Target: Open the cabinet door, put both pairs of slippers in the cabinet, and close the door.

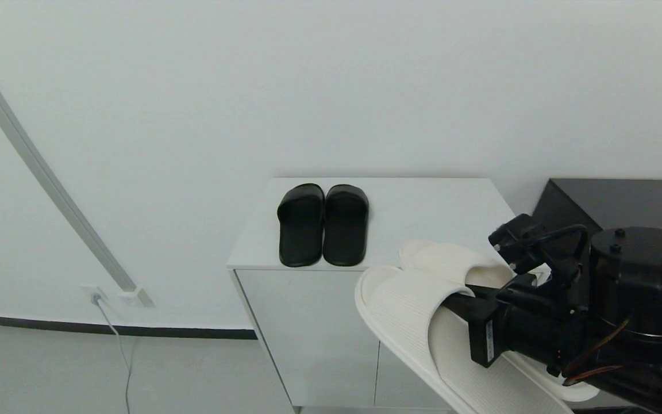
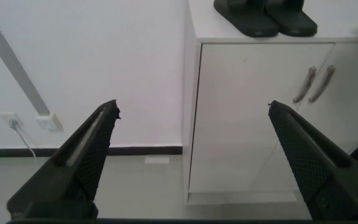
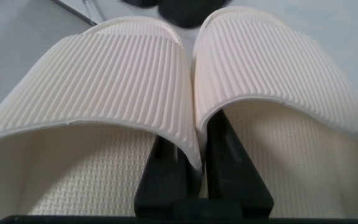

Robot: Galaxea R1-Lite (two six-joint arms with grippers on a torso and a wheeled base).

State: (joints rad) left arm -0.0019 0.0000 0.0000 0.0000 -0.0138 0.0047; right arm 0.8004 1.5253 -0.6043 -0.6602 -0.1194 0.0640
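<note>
We count two pairs, four slippers in all. Our right pincer (image 3: pixel 199 163) is clenched on the cream pair (image 1: pixel 405 310), reaching in under both ribbed straps. The slippers lie lengthwise along it, toes pointing away. Beyond those toes the glossy black pair (image 1: pixel 323 224) sits atop the cabinet (image 1: pixel 308 333), toes to the wall. Our left pincer (image 2: pixel 192 107) gapes, holding nothing.
</note>
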